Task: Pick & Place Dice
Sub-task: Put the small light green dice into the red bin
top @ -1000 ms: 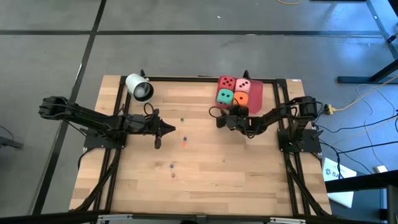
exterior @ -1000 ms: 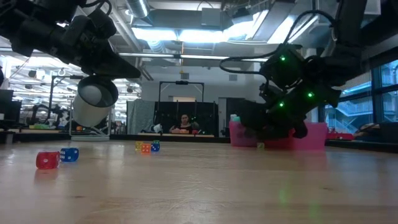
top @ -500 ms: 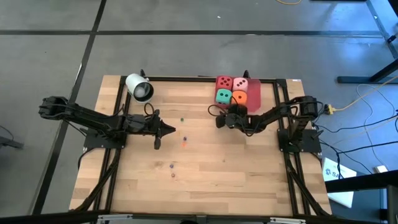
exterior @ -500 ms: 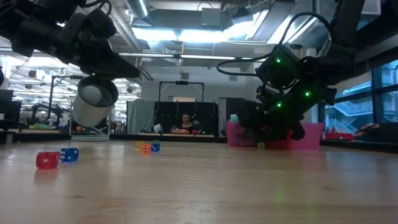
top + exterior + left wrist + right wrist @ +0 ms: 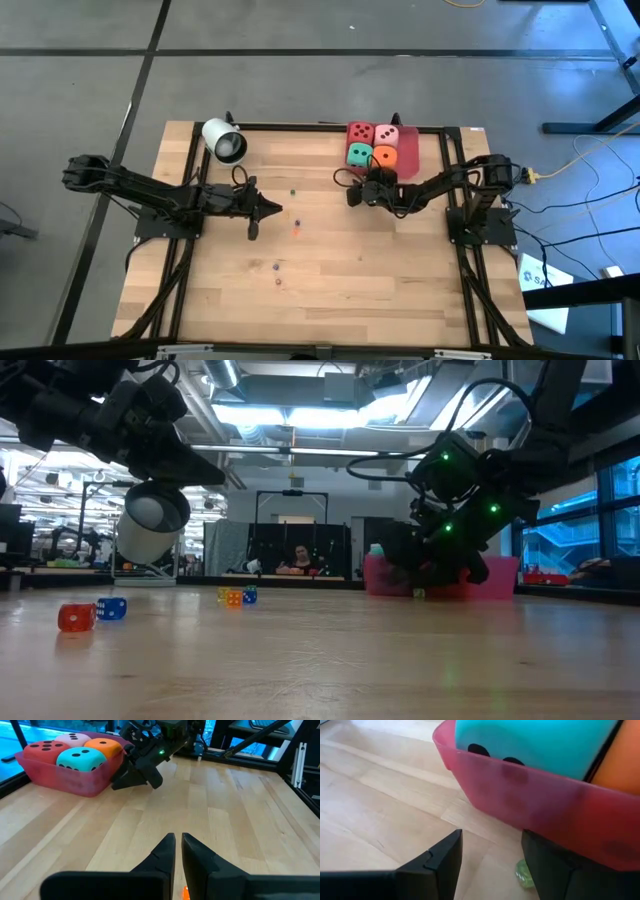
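the red tray (image 5: 410, 152) sits at the far right of the bench (image 5: 330, 270) and its left part is full: red die (image 5: 361, 133) and pink die (image 5: 389, 136) on the far side, green die (image 5: 359, 155) and orange die (image 5: 385, 158) on the near side, packed tight in a two-by-two. the right claw (image 5: 362, 192) is just at the tray's near edge, fingers parted with nothing between them, and its own camera looks through that gap at the tray wall with a tiny green die (image 5: 524, 872) lying on the wood right below it. that little one is too small to make out from overhead. the left claw (image 5: 274, 208) waits over the middle-left of the bench, fingers pressed together and empty. near the far left corner a white cylinder (image 5: 223, 141) lies on its side, open mouth toward us. from table height you catch small dice that are mere specks from above: a small red die (image 5: 75, 617) and a small blue die (image 5: 113, 608) on the left, a yellow, an orange and another blue in a cluster (image 5: 235, 597) farther back. the bench is pale wood planks on a dark frame; behind it, a big workshop with bright ceiling lights, and a person (image 5: 296, 559) seated far back.
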Available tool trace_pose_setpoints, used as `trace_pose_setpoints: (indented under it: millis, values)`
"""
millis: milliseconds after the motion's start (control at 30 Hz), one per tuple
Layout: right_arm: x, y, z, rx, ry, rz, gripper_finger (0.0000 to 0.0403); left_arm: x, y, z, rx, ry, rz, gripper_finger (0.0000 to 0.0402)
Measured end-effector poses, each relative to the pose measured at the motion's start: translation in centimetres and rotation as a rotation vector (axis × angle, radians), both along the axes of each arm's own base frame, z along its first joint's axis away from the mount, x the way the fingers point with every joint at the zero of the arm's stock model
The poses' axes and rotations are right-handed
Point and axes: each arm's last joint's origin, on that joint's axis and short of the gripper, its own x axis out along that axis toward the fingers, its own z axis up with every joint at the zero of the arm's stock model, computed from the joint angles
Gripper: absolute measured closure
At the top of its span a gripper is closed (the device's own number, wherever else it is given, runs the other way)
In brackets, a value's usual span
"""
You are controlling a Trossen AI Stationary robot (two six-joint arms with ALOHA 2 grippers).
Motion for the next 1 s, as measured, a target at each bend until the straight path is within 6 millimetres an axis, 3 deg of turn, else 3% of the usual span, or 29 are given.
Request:
trace_pose_setpoints:
  millis: [433, 800, 1000]
  values:
    - [2.6, 4.2, 1.3, 0.07, -0.038, 0.225, 0.0197, 0.0, 0.0, 0.0, 0.001, 0.0, 0.0, 0.0377]
    - [5.9, 6.1, 4.3, -0.105, 0.023, 0.419, 0.0197, 0.0, 0.0, 0.0, 0.0, 0.001, 0.001, 0.0375]
    - [5.5, 7.0, 4.9, -0.174, 0.184, 0.522, 0.0197, 0.0, 0.0, -0.1, -0.007, 0.011, -0.004, 0.0377]
